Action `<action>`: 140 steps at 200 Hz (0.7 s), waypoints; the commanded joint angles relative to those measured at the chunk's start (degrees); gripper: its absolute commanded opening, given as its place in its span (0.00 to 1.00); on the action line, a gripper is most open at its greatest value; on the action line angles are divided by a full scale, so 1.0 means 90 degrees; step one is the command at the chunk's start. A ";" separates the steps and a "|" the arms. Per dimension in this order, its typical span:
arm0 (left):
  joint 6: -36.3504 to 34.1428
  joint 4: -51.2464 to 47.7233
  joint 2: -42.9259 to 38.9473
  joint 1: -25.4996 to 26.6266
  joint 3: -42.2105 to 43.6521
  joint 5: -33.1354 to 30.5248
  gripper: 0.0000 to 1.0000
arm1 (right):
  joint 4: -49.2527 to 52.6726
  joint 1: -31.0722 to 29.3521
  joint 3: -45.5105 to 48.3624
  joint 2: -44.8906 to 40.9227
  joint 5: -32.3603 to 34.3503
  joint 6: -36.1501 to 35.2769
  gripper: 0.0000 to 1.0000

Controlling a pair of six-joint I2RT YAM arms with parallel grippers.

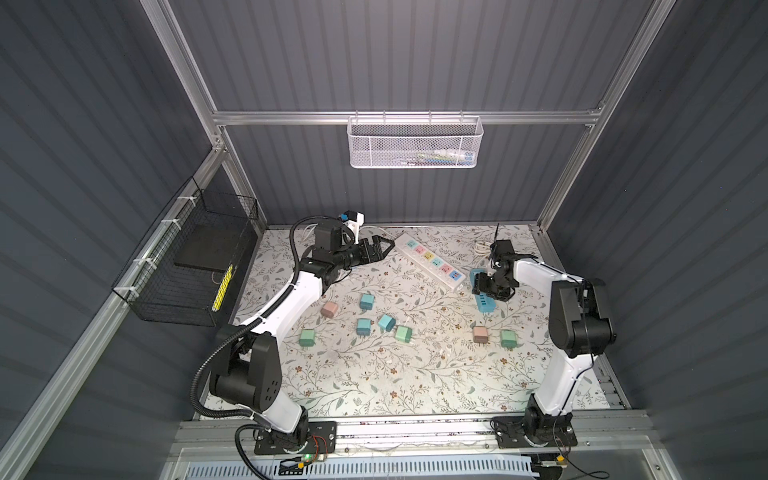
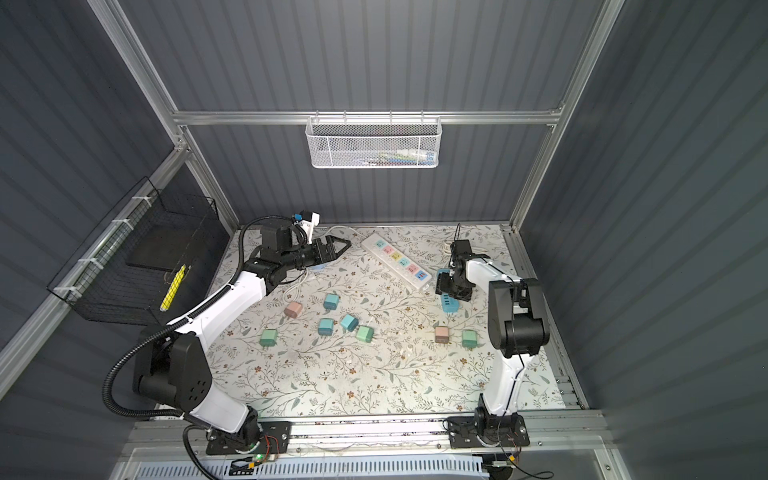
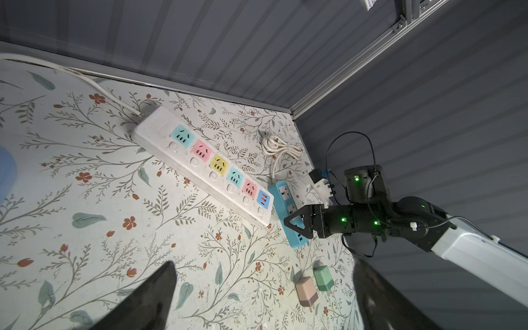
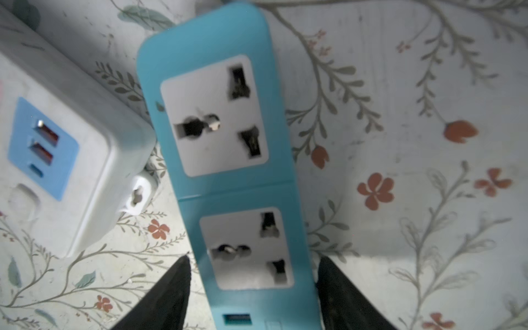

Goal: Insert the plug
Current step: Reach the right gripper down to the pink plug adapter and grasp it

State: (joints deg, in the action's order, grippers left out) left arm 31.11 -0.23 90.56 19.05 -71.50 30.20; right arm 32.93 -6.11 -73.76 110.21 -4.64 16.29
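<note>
While right gripper straddles blue plastic power strip, jaws apart | rounded corners, white socket faces | left gripper spread

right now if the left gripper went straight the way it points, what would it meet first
Probably the white power strip, at its USB end, though the left gripper may pass above it.

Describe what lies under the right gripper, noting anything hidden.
The blue power strip lies beneath the right gripper, between its fingers. Two sockets and a USB port show; in both top views the gripper covers its middle.
</note>
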 commanded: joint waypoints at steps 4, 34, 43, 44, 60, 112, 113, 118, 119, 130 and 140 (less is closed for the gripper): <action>-0.0015 0.0018 -0.0033 0.0003 0.0045 0.0152 0.96 | 0.0425 -0.0254 -0.0062 0.0003 0.0601 0.0075 0.58; -0.0060 -0.0049 -0.0027 0.0002 0.0015 0.0101 0.96 | 0.0326 -0.0476 0.0271 -0.0356 0.0974 0.0368 0.43; -0.0068 -0.0055 -0.0024 0.0001 0.0017 0.0093 0.96 | 0.0299 -0.0555 0.0398 -0.0488 0.0954 0.0469 0.43; -0.0073 -0.0063 -0.0024 0.0002 0.0016 0.0093 0.96 | 0.0290 -0.0575 0.0423 -0.0513 0.0955 0.0498 0.43; -0.0098 -0.0101 -0.0009 0.0003 -0.0019 0.0092 0.96 | 0.0187 -0.0738 0.0708 -0.0749 0.0948 0.0741 0.41; -0.0081 -0.0114 -0.0009 0.0046 -0.0008 0.0092 0.95 | -0.0240 -0.1225 0.1881 -0.1612 0.1059 0.1461 0.59; -0.0079 -0.0117 -0.0007 0.0049 -0.0006 0.0092 0.95 | -0.0240 -0.1225 0.1884 -0.1621 0.1051 0.1461 0.59; -0.0078 -0.0112 0.0010 0.0064 -0.0010 0.0090 0.95 | -0.0227 -0.1225 0.1896 -0.1651 0.1051 0.1460 0.60; -0.0078 -0.0122 0.0013 0.0067 -0.0012 0.0091 0.95 | -0.0224 -0.1225 0.1896 -0.1665 0.1052 0.1456 0.60; -0.0078 -0.0144 0.0043 0.0112 -0.0032 0.0092 0.95 | -0.0126 -0.1226 0.1894 -0.1836 0.1208 0.1480 0.67; -0.0079 -0.0189 0.0060 0.0124 -0.0068 0.0092 0.95 | -0.0067 -0.1221 0.1925 -0.2063 0.1200 0.1448 0.75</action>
State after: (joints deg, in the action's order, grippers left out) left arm 31.07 -0.47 90.56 19.44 -71.50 30.24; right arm 32.16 -17.23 -56.73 95.66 4.34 27.75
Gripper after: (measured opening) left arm 0.949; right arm 0.666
